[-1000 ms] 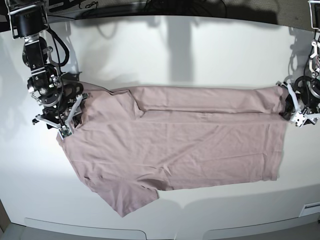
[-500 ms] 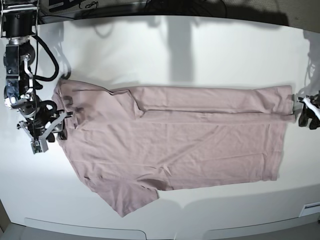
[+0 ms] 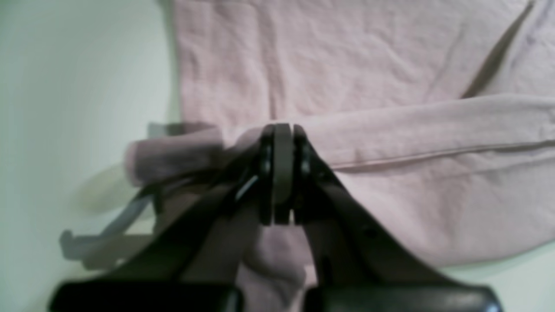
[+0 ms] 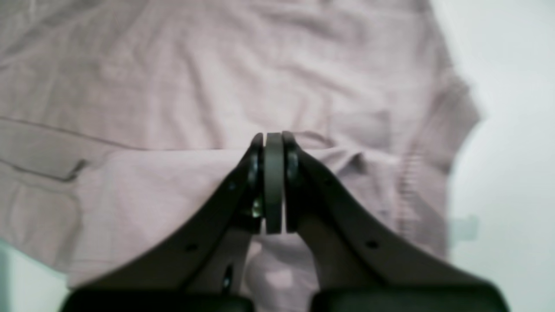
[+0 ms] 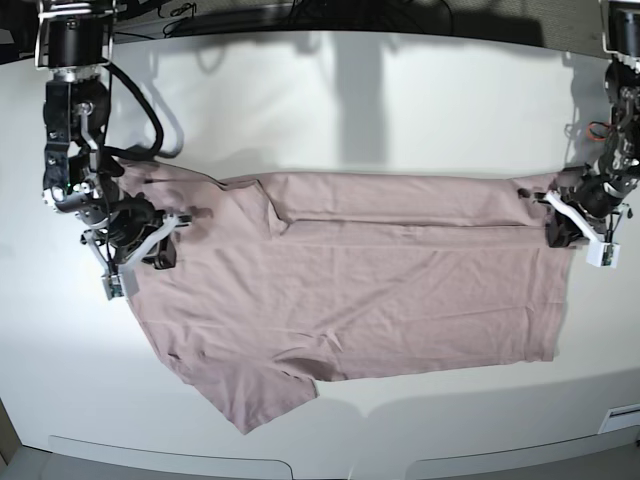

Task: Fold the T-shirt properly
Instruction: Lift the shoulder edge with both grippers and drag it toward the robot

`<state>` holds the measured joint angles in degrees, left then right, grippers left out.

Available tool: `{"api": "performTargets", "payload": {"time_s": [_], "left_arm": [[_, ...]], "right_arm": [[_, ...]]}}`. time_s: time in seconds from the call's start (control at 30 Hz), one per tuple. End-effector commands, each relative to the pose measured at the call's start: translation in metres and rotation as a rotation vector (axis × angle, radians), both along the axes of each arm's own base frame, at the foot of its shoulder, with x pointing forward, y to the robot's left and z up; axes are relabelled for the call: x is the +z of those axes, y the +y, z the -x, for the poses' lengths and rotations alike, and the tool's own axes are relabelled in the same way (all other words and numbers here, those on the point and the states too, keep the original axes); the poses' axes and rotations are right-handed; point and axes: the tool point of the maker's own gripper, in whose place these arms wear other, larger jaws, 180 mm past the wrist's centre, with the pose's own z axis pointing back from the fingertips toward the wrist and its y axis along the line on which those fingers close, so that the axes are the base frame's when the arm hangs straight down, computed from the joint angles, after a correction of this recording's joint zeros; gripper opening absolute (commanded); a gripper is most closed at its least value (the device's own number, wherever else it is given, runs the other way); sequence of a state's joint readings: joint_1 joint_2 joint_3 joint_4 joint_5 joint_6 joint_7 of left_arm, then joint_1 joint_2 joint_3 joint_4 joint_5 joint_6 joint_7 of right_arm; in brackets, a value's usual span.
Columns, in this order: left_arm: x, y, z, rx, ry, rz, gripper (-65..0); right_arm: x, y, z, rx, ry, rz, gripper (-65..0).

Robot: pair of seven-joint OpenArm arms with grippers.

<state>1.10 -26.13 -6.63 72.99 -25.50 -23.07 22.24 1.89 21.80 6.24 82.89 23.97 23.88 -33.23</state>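
Note:
The mauve-pink T-shirt lies flat across the white table, its far long edge folded over toward the middle and one sleeve sticking out at the front left. My right gripper is at the shirt's left, neck end. In the right wrist view it is shut and empty, with the T-shirt under the jaws. My left gripper is at the hem end on the right. In the left wrist view it is shut and empty above the T-shirt.
The white table stretches beyond the shirt on all sides. Black cables and arm bases stand along the back edge at both corners. The table's front edge runs close below the sleeve.
Both arms have now come back inward over the shirt's ends. The neck end stays spread out as before.

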Motion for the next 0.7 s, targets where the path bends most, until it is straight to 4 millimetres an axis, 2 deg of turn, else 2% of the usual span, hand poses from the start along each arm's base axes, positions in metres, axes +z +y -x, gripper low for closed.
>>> {"api": "performTargets", "payload": {"time_s": [0.0, 0.07, 0.2, 0.43, 0.67], "left_arm": [[0.016, 0.004, -0.011, 0.003, -0.066, -0.004, -65.0], [0.011, 0.001, -0.009, 0.017, -0.091, 0.015, -65.0], [-0.023, 0.002, 0.008, 0.051, -0.038, 0.019, -65.0], [-0.069, 0.007, 0.039, 0.096, 0.092, 0.031, -65.0], [-0.102, 0.011, 0.092, 0.051, 0.216, -0.056, -65.0]], "right_arm": [[0.016, -0.001, -0.011, 0.002, -0.054, 0.001, -65.0], [0.011, 0.006, -0.009, 0.002, -0.045, -0.013, -65.0], [-0.008, 0.009, 0.005, 0.006, -0.005, 0.04, -65.0], [-0.031, -0.005, 0.03, 0.012, -0.008, 0.196, -65.0], [-0.056, -0.017, 0.066, 0.023, 0.048, 0.262, -65.0]]}}
